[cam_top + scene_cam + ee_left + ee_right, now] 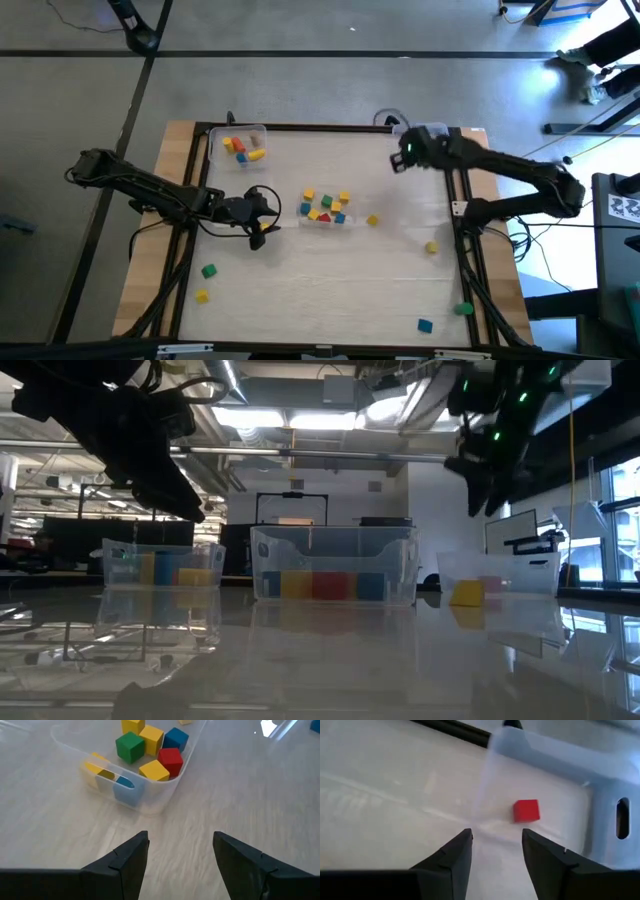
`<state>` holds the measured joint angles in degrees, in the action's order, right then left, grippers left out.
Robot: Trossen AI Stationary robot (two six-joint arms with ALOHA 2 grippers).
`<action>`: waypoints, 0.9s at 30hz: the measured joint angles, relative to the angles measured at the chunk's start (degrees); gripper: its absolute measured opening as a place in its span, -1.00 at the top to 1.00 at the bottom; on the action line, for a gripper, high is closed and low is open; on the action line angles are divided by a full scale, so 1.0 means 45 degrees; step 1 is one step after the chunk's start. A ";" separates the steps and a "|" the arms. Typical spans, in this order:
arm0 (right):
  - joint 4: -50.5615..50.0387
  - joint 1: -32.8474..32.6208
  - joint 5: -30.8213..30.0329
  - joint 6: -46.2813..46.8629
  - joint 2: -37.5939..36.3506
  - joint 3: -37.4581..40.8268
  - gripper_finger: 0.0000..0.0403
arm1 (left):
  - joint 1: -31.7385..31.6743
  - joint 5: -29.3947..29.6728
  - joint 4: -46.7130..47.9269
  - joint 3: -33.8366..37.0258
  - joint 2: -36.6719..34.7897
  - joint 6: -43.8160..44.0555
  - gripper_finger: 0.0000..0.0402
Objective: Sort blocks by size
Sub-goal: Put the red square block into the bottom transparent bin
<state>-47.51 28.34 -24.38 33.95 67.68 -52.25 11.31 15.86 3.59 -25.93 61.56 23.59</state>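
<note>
Over the far right bin [600, 775], the right gripper [496, 851] hangs parted and empty above a red block [526, 810]; left gripper [180, 851], also parted and empty, faces the centre bin [150, 800] of blocks [150, 750].

3 clear bins stand on the white surface [340, 270]: the middle bin [322, 209], another bin [238, 146] beyond it leftward, a third bin [420, 140] beyond it rightward.

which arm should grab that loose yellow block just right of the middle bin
Right, probably. The left pincer is open, empty, beside the middle bin, farther from the yellow block. The right pincer hovers at the far bin.
</note>
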 joint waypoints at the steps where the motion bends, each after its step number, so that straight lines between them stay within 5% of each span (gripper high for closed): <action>1: 0.0206 0.0713 0.0488 -0.0369 0.0183 0.0044 0.16 | 0.0000 0.0000 -0.0007 0.0000 0.0000 0.0001 -0.05; 9: 0.0726 0.4023 0.1751 -0.1844 0.2069 0.0073 0.05 | 0.0000 0.0000 -0.0004 0.0000 0.0000 -0.0014 -0.05; 27: 0.2662 0.4488 0.2259 -0.2287 0.5382 0.0015 -0.01 | 0.0000 0.0000 0.0137 0.0000 0.0000 -0.0907 -0.05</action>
<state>-35.53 48.53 -14.22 23.66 91.90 -52.18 11.31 15.86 4.21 -25.93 61.56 19.51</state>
